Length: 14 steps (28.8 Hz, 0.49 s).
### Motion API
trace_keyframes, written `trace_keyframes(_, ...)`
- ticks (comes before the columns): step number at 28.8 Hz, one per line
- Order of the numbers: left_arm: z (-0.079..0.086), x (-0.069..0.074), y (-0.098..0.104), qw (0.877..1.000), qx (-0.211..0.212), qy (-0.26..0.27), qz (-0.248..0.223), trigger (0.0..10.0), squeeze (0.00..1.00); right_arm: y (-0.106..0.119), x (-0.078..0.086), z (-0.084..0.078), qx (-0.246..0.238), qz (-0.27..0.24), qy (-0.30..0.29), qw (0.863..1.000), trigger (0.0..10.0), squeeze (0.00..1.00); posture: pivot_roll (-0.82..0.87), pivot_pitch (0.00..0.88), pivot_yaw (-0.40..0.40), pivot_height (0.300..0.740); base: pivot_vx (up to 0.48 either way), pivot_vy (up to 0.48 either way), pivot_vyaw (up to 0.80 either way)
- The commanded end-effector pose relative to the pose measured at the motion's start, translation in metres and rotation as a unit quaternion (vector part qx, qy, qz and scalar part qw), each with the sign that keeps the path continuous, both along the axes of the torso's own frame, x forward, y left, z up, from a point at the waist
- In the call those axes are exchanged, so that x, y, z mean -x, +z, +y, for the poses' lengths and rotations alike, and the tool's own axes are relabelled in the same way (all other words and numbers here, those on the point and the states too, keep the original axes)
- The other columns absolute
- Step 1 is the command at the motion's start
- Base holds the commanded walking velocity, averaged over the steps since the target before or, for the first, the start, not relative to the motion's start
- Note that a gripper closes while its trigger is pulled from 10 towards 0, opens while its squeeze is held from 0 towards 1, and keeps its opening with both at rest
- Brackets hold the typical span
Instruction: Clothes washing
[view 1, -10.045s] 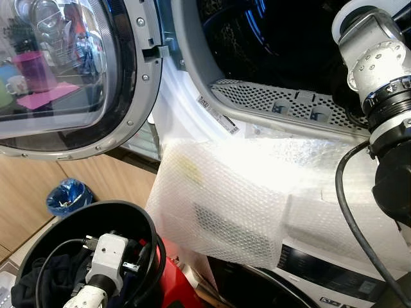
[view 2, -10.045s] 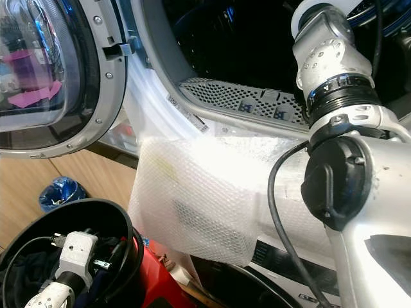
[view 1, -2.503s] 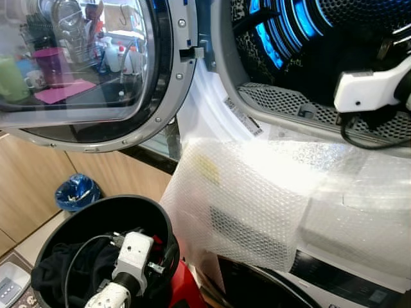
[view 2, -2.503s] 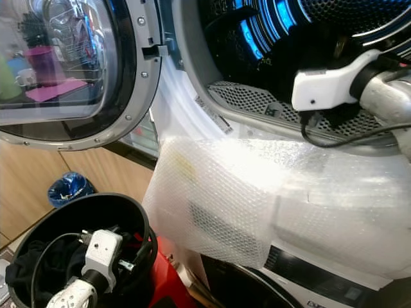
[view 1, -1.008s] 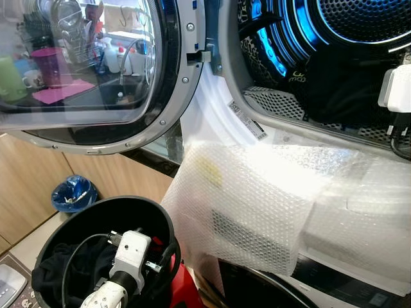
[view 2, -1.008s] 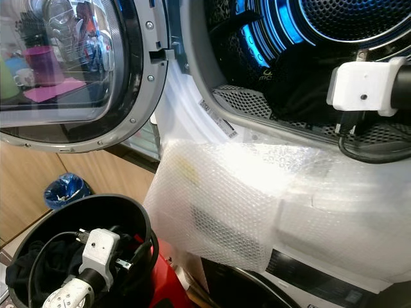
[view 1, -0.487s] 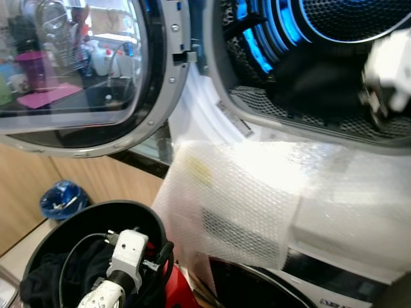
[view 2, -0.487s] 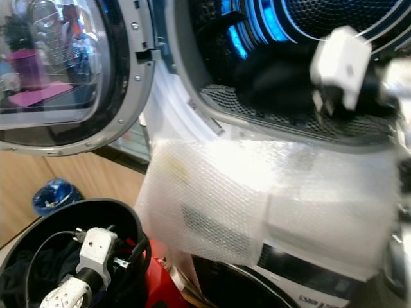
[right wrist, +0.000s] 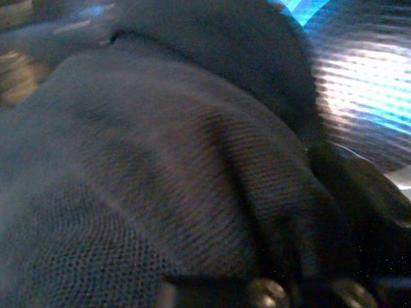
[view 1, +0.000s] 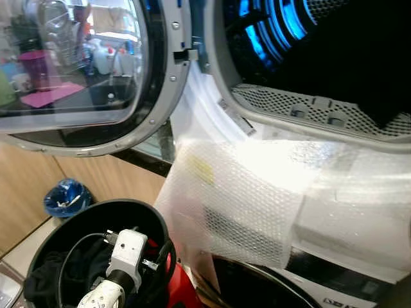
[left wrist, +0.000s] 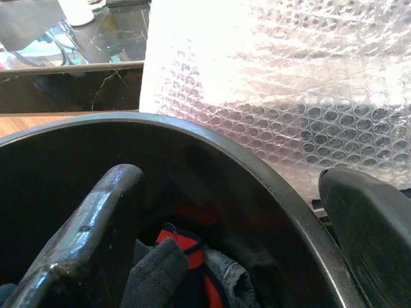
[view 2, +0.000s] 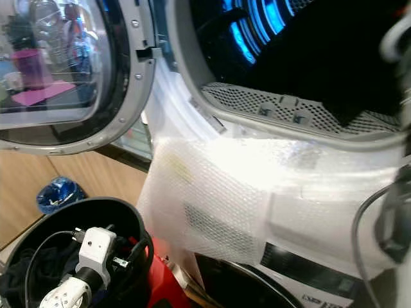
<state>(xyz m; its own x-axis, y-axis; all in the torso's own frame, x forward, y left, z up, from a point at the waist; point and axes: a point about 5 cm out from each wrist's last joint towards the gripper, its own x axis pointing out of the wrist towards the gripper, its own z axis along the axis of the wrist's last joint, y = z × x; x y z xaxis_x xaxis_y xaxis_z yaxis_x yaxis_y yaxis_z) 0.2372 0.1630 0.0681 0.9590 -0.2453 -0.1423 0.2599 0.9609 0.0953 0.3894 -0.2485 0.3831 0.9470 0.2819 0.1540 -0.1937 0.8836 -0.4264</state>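
Black garment [view 2: 334,58] hangs across the open drum [view 1: 282,25] mouth, draped over the perforated lip [view 1: 321,115], blue drum light behind it. Right wrist view shows dark knit cloth pressed close to the camera; right gripper's fingers hidden, cannot tell their state. Left gripper [left wrist: 237,244] sits inside the black bucket [view 1: 77,218], fingers [left wrist: 96,231] spread wide, nothing between them, over dark and red clothes [left wrist: 186,263]. Bubble wrap [view 1: 257,199] covers the washer front, just beside the bucket. Door [view 1: 83,70] swung open at left. Blue bag [view 1: 66,197] on the floor beyond.
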Motion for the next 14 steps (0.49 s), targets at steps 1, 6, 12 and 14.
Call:
trace_keyframes(1,0.003,0.0,-0.001,1.0,-0.005,0.002,0.004,10.0,0.0,0.013,0.005,0.007,0.014,-0.027,0.03,0.999,10.0,0.0,-0.03,0.076,0.086,0.74,0.0,0.0,0.0)
trace_keyframes(6,0.002,-0.001,0.0,1.0,-0.004,0.001,0.003,10.0,0.0,0.004,0.017,0.035,0.092,-0.019,0.174,0.98,10.0,0.0,-0.03,0.073,0.083,0.74,0.0,0.0,0.0)
trace_keyframes(12,0.002,-0.002,0.0,1.0,-0.005,-0.001,0.002,10.0,0.0,-0.008,0.025,0.059,0.119,0.01,0.29,0.949,10.0,0.0,-0.03,0.066,0.09,0.74,0.0,0.0,0.0)
trace_keyframes(14,0.002,-0.002,0.001,1.0,-0.004,-0.002,0.001,10.0,0.0,0.001,0.02,0.061,0.085,-0.005,0.275,0.958,10.0,0.0,-0.03,0.066,0.09,0.74,0.0,0.0,0.0)
